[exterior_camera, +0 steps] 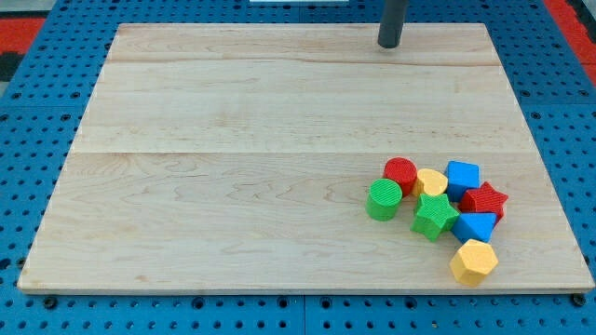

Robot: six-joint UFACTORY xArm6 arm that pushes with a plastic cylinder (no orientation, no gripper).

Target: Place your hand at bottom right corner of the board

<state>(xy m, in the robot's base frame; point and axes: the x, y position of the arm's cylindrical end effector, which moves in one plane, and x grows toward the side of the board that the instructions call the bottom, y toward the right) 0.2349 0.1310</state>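
My tip (pixel 389 43) rests near the top edge of the wooden board (pixel 233 186), right of centre, far above the blocks. The blocks lie in a tight cluster near the board's bottom right: a red cylinder (pixel 400 173), a green cylinder (pixel 384 199), a yellow heart-like block (pixel 431 181), a blue cube (pixel 462 176), a red star (pixel 484 199), a green star (pixel 434 216), a blue triangular block (pixel 475 227) and a yellow hexagon (pixel 473 261). The tip touches none of them.
The board lies on a blue perforated table (pixel 559 93). Red surface shows at the view's top corners (pixel 37 28). The yellow hexagon sits close to the board's bottom edge.
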